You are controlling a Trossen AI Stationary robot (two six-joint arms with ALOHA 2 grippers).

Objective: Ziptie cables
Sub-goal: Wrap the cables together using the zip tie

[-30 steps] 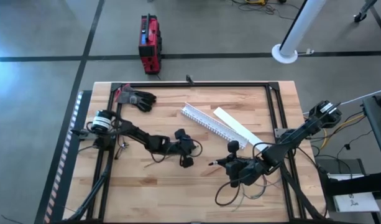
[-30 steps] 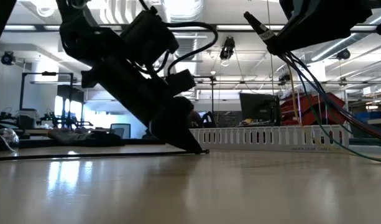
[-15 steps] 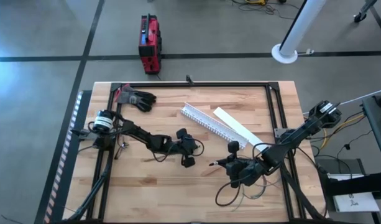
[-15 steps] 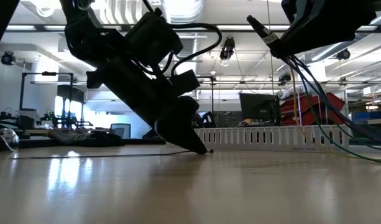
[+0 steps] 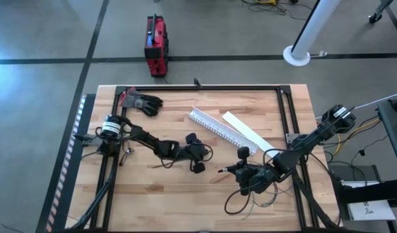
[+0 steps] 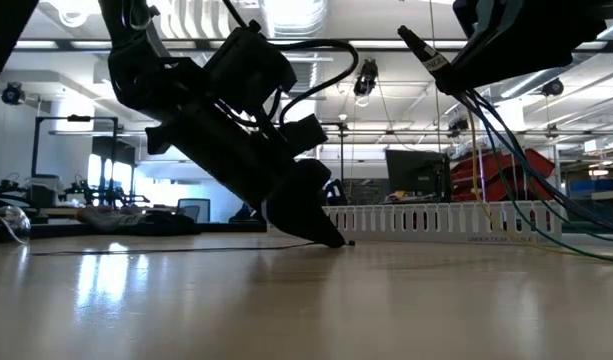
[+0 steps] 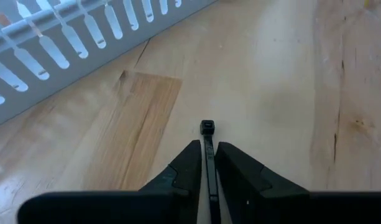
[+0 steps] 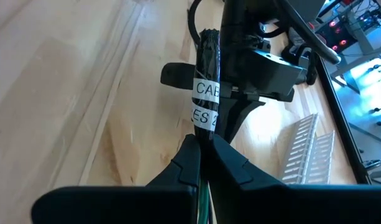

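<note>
Two arms over the table [image 5: 159, 123] from above: left gripper [image 5: 199, 163] low at mid-table, right gripper [image 5: 234, 169] just beside it, with the cables [image 5: 250, 197] trailing in loops toward the near right edge, and the white channel [image 5: 214, 128] lying beyond both. Low view: left gripper [image 6: 331, 238] tip touching the wood, cables [image 6: 506, 130] hanging from the raised right one. Wrist views: left fingers [image 7: 189, 165] clamped on a black ziptie [image 7: 207, 140]; right fingers [image 8: 190, 163] pinched on the labelled cable bundle [image 8: 207, 81].
</note>
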